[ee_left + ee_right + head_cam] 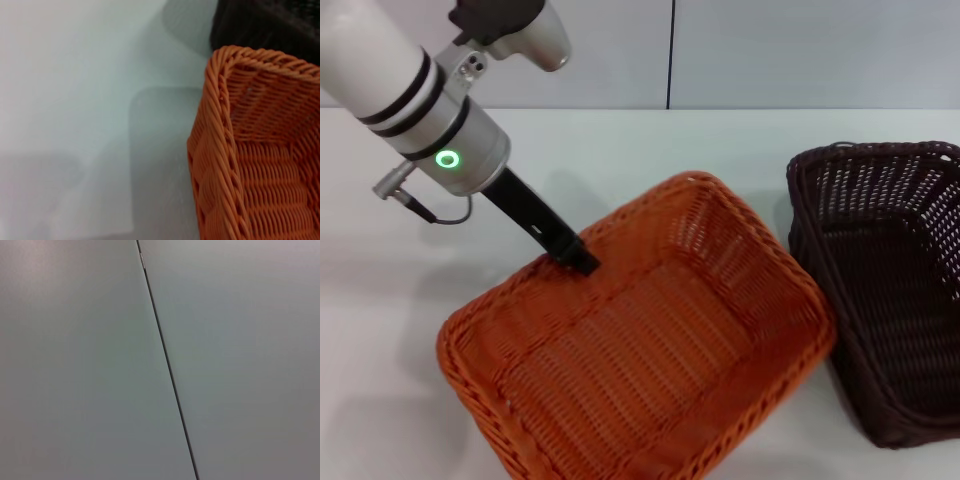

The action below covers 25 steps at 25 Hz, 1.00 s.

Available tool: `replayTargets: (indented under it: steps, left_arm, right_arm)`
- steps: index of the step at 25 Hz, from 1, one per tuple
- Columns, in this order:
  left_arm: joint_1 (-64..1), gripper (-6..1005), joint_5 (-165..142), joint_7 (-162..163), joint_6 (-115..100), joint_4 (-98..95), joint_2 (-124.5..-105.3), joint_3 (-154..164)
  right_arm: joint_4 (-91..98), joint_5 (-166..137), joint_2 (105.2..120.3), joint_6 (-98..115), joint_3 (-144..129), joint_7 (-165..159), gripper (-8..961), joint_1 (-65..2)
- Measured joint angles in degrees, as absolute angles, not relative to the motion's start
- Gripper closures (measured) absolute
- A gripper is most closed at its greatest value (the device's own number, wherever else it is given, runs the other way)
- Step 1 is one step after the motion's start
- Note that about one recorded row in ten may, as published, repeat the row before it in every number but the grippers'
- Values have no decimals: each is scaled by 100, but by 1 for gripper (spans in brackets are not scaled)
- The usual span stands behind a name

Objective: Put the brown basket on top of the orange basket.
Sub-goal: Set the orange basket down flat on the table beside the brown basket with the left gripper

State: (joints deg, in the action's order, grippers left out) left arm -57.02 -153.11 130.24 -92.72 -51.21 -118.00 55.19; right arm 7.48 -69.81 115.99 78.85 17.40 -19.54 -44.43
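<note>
Across the lower middle of the head view sits the orange basket (pixel 640 360), turned at an angle on a white table (pixel 380 330), its open woven inside facing up. Just beside it, at the right edge of the frame, stands the brown basket (pixel 885 290) — upright, also on the table, its near corner close to the orange rim; whether they touch cannot be told. From the upper left, the left arm reaches down, and the left gripper (pixel 570 255) meets the orange basket's far-left rim. How far its fingers are parted, and whether they hold the rim, cannot be told. The left wrist view shows an orange basket corner with the brown basket behind it. The right wrist view shows only a grey panel (pixel 75 365) with a dark seam — the right gripper is unseen.
</note>
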Motion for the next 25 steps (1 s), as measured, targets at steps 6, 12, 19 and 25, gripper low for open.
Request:
replayTargets:
  steps: [6,12,19,25]
  left_arm:
    - [-5849,826,-14821,12525,-9140,-4776,-11804,5520]
    - [-5919,829,-14453,11927,-9016,-4619,-11816,5689]
    - [-6039,832,-14226,11497,-8896,-4655,-11820,5952]
    - [-6327,831,-14211,11355,-9080,-4706,-11767,5957]
  right_arm:
    - [727,-6984,11601,7847,1740,-1953,335,-4489]
    - [711,-6988,11602,7838,1740,-1928,336,-4502]
    - [658,-6988,11601,7833,1740,-1924,336,-4458]
    - [594,-6986,11610,7827,1740,-1921,335,-4401]
